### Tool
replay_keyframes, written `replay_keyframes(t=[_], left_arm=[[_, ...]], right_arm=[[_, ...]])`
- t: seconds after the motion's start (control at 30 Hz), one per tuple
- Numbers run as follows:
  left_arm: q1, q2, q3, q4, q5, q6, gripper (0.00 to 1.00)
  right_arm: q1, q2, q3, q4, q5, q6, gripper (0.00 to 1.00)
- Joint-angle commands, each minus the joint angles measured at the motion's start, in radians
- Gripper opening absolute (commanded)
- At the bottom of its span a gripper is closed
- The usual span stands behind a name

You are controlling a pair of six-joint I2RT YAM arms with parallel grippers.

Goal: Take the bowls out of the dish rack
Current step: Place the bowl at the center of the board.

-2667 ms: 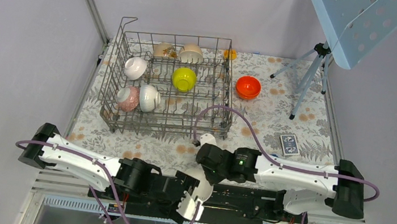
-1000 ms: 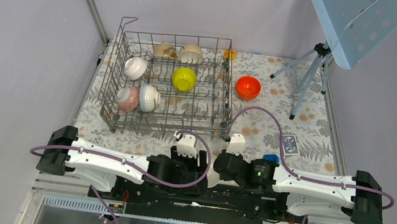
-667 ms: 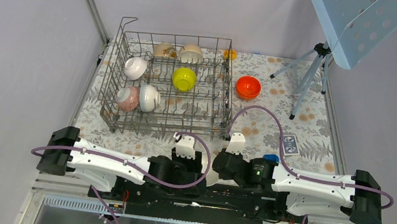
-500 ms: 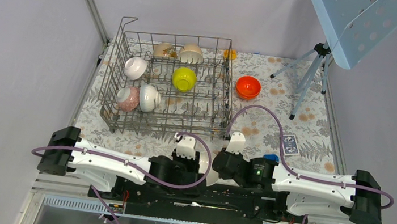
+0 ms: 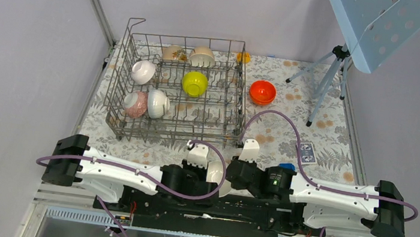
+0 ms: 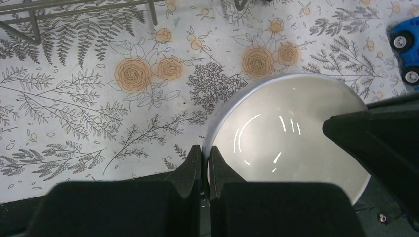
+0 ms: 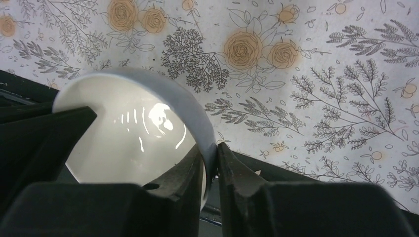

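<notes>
You have the white bowl [image 5: 217, 175] out of the dish rack [image 5: 116, 86], at the near table [image 5: 278, 133] edge between both arms. The left pincer [image 6: 205, 163] is clamped on its left rim. The right pincer [image 7: 210, 163] straddles the opposite rim, gripping or slack you cannot tell. Six bowls [image 5: 194, 83] sit racked beyond. No legible markings noted

left arm [image 5: 110, 170]: yours lies low along the near edge, forearm reaching right toward centre.
right arm [image 5: 331, 194]: mirrors it, low, forearm reaching left toward centre.
wrists: they face each other just apart at mid-table.
left gripper [image 6: 202, 163]: jaws closed, pinching the rim of the white bowl [image 6: 286, 133].
right gripper [image 7: 210, 165]: one finger on each side of the opposite rim, narrow gap; you can't tell if it's clamped.
</notes>
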Motion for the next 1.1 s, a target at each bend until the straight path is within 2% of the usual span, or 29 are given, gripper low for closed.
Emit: replay_keyframes(t=[0.0,0.13,0.23,0.4,0.5,0.53,0.57,0.67,0.73,0.87,1.07], left_arm=[[-0.015,-0.005,0.000,0.075,0.009,0.019,0.00],[-0.016,-0.002,-0.001,0.077,0.014,0.020,0.00],[-0.014,-0.003,-0.001,0.088,0.016,0.025,0.00],[-0.014,-0.004,0.002,0.091,0.017,0.020,0.00],[-0.014,-0.007,0.003,0.089,0.019,0.018,0.00],[-0.014,-0.010,0.003,0.090,0.020,0.017,0.00],[-0.014,-0.012,0.003,0.090,0.021,0.017,0.05],[-0.015,-0.028,0.013,0.090,0.022,0.039,0.41],[-0.016,-0.048,0.020,0.093,0.027,0.068,0.57],[-0.015,-0.116,0.032,0.091,0.021,0.126,0.74],[-0.015,-0.260,0.043,0.096,-0.018,0.232,0.85]], right_arm=[[0.004,-0.023,0.049,0.020,0.051,-0.048,0.27],[0.004,-0.019,0.063,0.003,0.047,-0.083,0.37],[0.003,-0.007,0.069,0.006,0.035,-0.100,0.37],[0.004,0.016,0.074,0.006,0.013,-0.108,0.17],[0.003,0.026,0.076,0.001,0.009,-0.111,0.00],[0.004,0.026,0.078,-0.004,0.012,-0.110,0.00],[0.003,0.025,0.080,-0.010,0.016,-0.111,0.00],[0.003,0.011,0.102,-0.061,0.062,-0.113,0.00],[0.003,-0.005,0.132,-0.121,0.104,-0.114,0.00],[-0.007,-0.034,0.193,-0.241,0.183,-0.123,0.00],[-0.105,-0.103,0.222,-0.307,0.208,-0.157,0.00]])
